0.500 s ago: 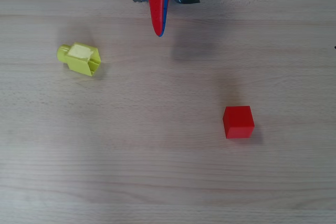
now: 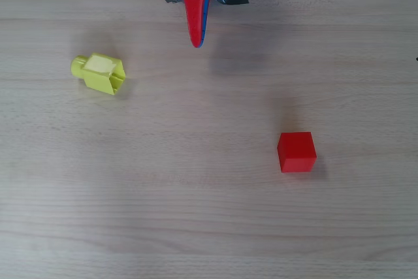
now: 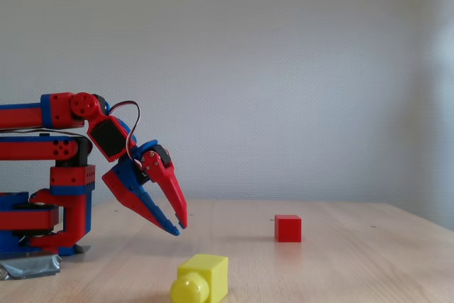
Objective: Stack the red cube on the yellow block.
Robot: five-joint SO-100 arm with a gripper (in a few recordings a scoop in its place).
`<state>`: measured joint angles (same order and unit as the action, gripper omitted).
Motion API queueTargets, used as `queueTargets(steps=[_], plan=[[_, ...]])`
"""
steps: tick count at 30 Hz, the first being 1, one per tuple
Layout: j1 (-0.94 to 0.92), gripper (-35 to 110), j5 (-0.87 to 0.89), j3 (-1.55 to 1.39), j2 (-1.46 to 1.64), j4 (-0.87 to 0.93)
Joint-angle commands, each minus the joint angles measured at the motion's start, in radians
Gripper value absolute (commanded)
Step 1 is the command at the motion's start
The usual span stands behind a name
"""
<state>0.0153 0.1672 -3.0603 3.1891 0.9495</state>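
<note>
We see the smooth red cube at lower right on the wooden table. The yellow block lies upper left, round stub pointing left. Our pointy gripper hangs empty, fingers together.

You have one red cube on the counter and one yellow block. That makes two loose pieces in all. You also have one arm with a single pair of jaws, one red and one blue.
</note>
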Motion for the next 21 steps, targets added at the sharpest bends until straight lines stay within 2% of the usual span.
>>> queueTargets(steps=[1, 3, 14, 21], plan=[[0.038, 9, 0.006, 0.089, -0.014, -0.023], [0.054, 12, 0.020, 0.110, -0.032, -0.035], [0.160, 13, 0.104, 0.377, -0.304, -0.092], [0.233, 16, 0.146, 0.492, -0.565, -0.225]])
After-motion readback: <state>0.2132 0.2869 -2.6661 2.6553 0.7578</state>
